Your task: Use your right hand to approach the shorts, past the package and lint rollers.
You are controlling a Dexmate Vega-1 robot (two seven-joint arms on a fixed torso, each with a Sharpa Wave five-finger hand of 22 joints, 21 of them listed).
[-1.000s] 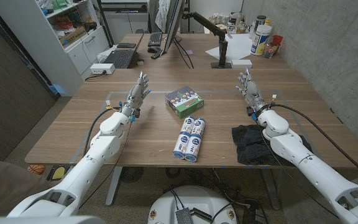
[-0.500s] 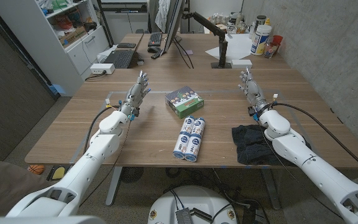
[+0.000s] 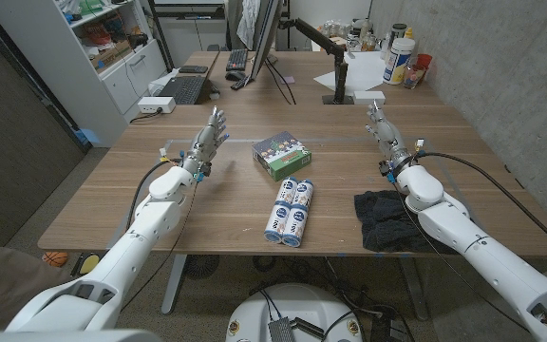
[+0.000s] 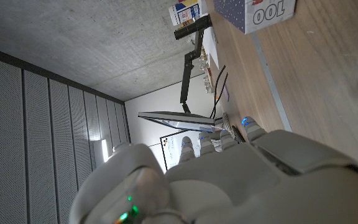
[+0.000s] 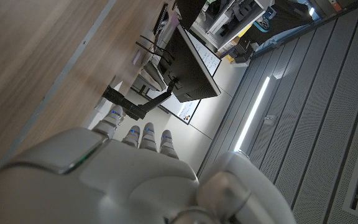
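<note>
Broadly, the wooden table [image 3: 112, 195] carries everything, with a second table joined behind it holding clutter. On that far side stand a monitor [image 3: 266, 33] seen edge-on, a black monitor arm [image 3: 323, 38] on its base, a laptop [image 3: 180, 90] at the left, a keyboard [image 3: 237, 59], and a white tub [image 3: 399, 59] with small containers at the right corner. A white shelf [image 3: 103, 47] stands off the table's left edge.

Both arms reach in from the near corners. The shorts [image 3: 387, 220], a dark crumpled heap, lie near the table's front edge on the right, just beside and partly under the right forearm. The right hand [image 3: 386, 136] is farther back than the shorts, well apart from them, fingers spread and pointing toward the far side, holding nothing. The left hand [image 3: 209, 142] mirrors it on the other side, fingers likewise spread and empty.

Between the arms, around the table's middle, sits the package [image 3: 281, 154], a green-sided box with a printed top. Just in front of it lie the lint rollers [image 3: 290, 211], white-and-blue cylinders packed side by side. Both are left of the shorts, with bare wood between them and the dark cloth; nothing lies between the right hand and the shorts except its own wrist and cable.
</note>
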